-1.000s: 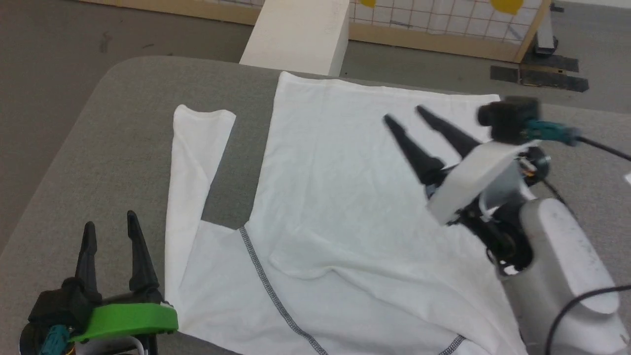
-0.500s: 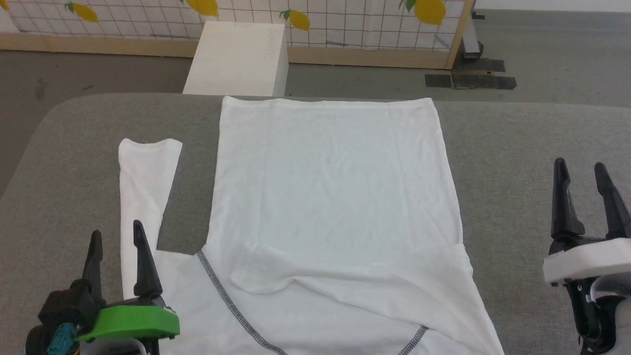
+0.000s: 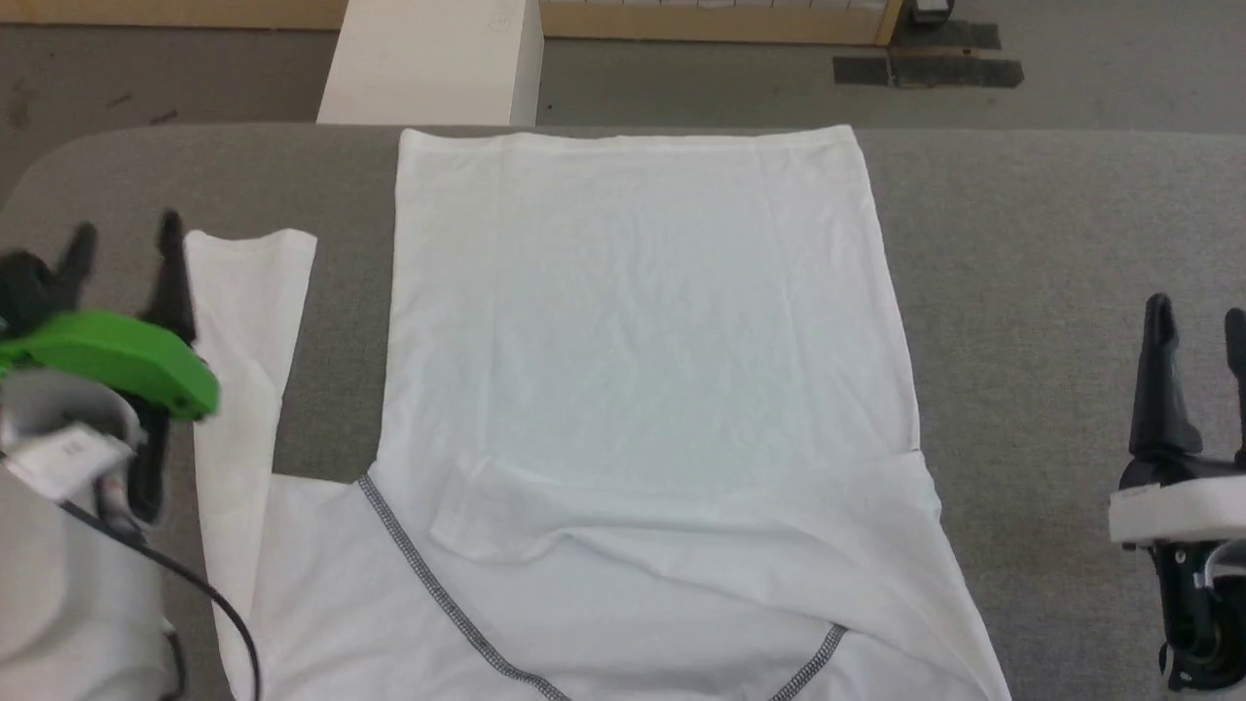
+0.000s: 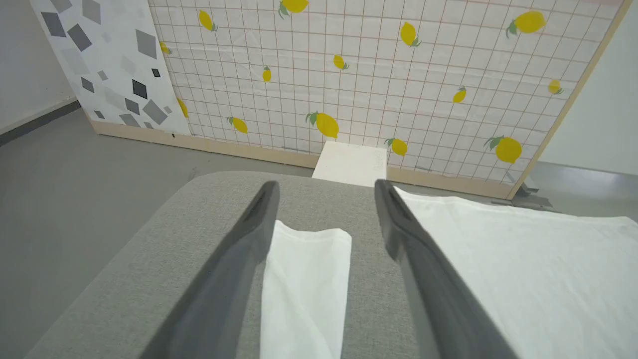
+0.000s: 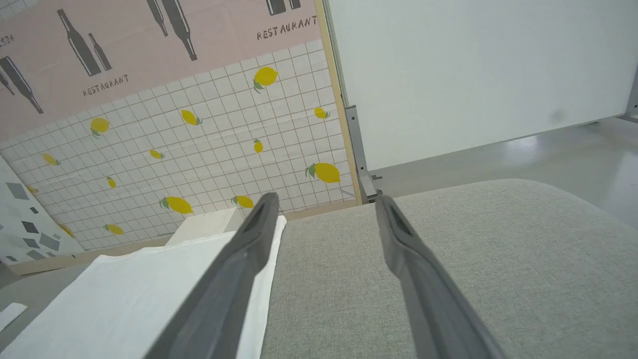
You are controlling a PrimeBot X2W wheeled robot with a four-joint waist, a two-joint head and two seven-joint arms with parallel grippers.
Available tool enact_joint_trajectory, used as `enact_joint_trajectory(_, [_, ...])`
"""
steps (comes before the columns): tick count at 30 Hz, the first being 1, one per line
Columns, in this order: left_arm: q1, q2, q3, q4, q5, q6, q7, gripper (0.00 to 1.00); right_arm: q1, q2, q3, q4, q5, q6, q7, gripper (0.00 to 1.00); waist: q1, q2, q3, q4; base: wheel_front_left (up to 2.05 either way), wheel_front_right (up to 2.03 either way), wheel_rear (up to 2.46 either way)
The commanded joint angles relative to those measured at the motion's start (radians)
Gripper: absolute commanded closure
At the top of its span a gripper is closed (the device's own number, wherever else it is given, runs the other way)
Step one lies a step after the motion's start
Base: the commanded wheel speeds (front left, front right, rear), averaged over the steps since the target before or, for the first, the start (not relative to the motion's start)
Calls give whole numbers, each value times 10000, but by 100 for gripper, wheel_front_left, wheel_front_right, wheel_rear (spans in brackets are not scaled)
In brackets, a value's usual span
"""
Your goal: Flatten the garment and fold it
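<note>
Nearest to us, we are seeing the garment lying on the grey table with its collar end toward us. The zigzag stitching is running along the shoulder seams there, and a loose band of cloth, probably the right sleeve, is lying across the chest in soft ridges. A little farther out, we are carrying the left gripper with its jaws spread and nothing between them, poised by the cuff end of the left sleeve. That sleeve is stretching out on the table apart from the body, and the fingers are not touching it. We are holding the right gripper equally spread and empty over bare table, well clear of the garment's right edge. Beyond that the body is lying broad and nearly smooth, its far hem running straight along the table's far side, with a white box on the floor behind. So we are judging the flattening as mostly done and one sleeve fold as seemingly made, while the left sleeve fold and the folds of the body are not yet done.
</note>
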Motion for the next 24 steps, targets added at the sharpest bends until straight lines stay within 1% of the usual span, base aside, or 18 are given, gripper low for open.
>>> enact_joint_trajectory(1, [-662, 377, 122, 201, -68, -58, 300, 0, -353, 5, -42, -152, -30, -13, 53, 0, 0, 0, 1068, -60, 0, 0, 0])
enact_joint_trajectory(3, [-1463, 833, 157, 635, -151, -108, 1047, 0, -629, 5, -95, -277, -79, -13, 135, 0, 0, 0, 1505, -109, 0, 0, 0])
enact_joint_trajectory(6, [-2583, 1364, 168, 1327, -566, -247, 2527, 0, -999, 6, -124, -530, -154, -13, 177, 0, 0, 0, 2192, -179, 0, 0, 0])
enact_joint_trajectory(11, [-3763, 1726, 155, 2042, -1276, -305, 4847, 0, -1265, 6, -31, -822, -183, -13, 145, 0, 0, 0, 3060, -263, 0, 0, 0])
enact_joint_trajectory(14, [-4027, 1930, 80, 2389, -1323, 9, 6141, 0, -1334, 6, 41, -916, -157, -13, 126, 0, 0, 0, 3426, -316, 0, 0, 0])
enact_joint_trajectory(15, [-3922, 2300, -18, 2725, -1011, 765, 7627, 0, -1413, 6, 60, -1035, -137, -13, 98, 0, 0, 0, 3750, -375, 0, 0, 0])
enact_joint_trajectory(18, [-3739, 2136, 143, 2780, -1232, 1189, 8373, 0, -1451, 6, 26, -1110, -148, -13, 90, 0, 0, 0, 3863, -356, 0, 0, 0])
enact_joint_trajectory(21, [-3431, 1886, 392, 2689, -1617, 1351, 8643, 0, -1518, 6, 25, -1118, -190, -13, 119, 0, 0, 0, 3859, -325, 0, 0, 0])
enact_joint_trajectory(22, [-3366, 1832, 508, 2604, -1716, 1363, 8474, 65, -1537, 6, 40, -1110, -191, -13, 121, 0, 0, 0, 3834, -312, 0, 0, 0])
enact_joint_trajectory(23, [-3244, 1821, 592, 2540, -1752, 1322, 8181, 100, -1558, 6, 62, -1088, -185, -13, 120, 0, 0, 0, 3776, -294, 0, 0, 0])
enact_joint_trajectory(24, [-3148, 1806, 686, 2533, -1809, 1287, 7945, 100, -1571, 6, 79, -1068, -177, -13, 111, 0, 0, 0, 3713, -275, 0, 0, 0])
